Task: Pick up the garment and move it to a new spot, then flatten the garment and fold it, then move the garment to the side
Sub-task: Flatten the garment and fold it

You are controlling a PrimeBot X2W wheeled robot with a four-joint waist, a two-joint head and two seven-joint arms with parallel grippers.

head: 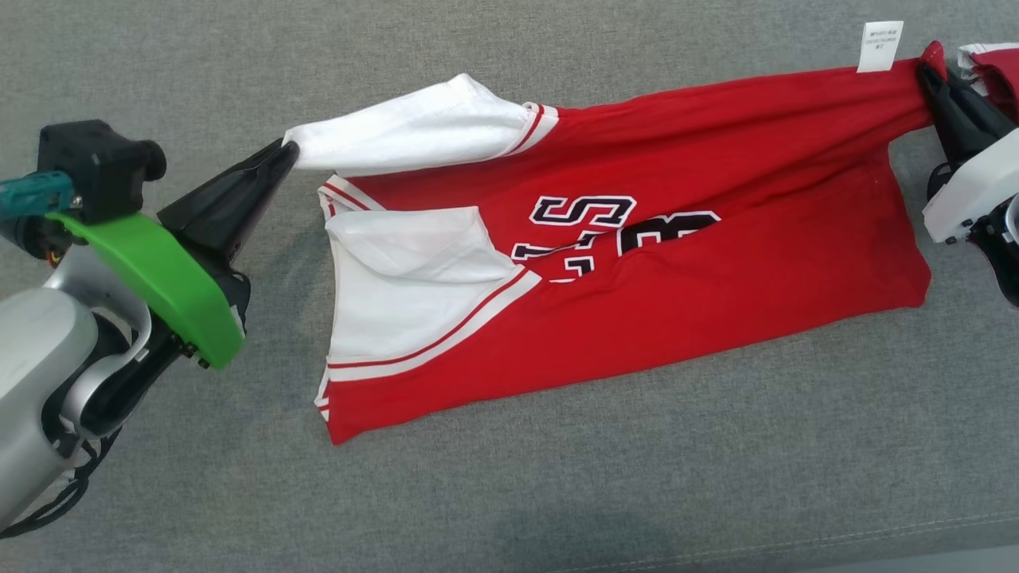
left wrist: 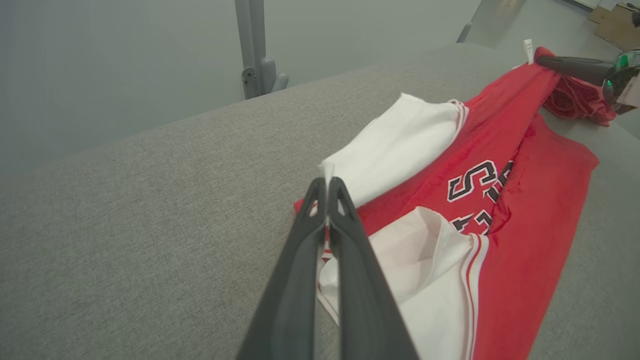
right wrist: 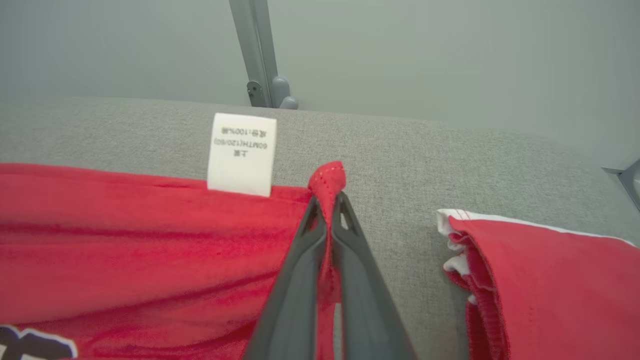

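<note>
Garment (head: 677,310) taut between left claw (head: 290,150), right claw (head: 924,73)

Lettering (head: 613,231) on the garment (head: 716,294): folded into a crease, partly swallowed; word unreadable. Label (head: 880,46) print: too small in head view. My right gripper (head: 925,73): tips buried in bunched red hem, body cut by the right edge. Second red piece (head: 995,68), far right: cut by the frame; cannot tell what it is. My left gripper (head: 289,150): sleeve corner pinched between the tips, hidden there.
</note>
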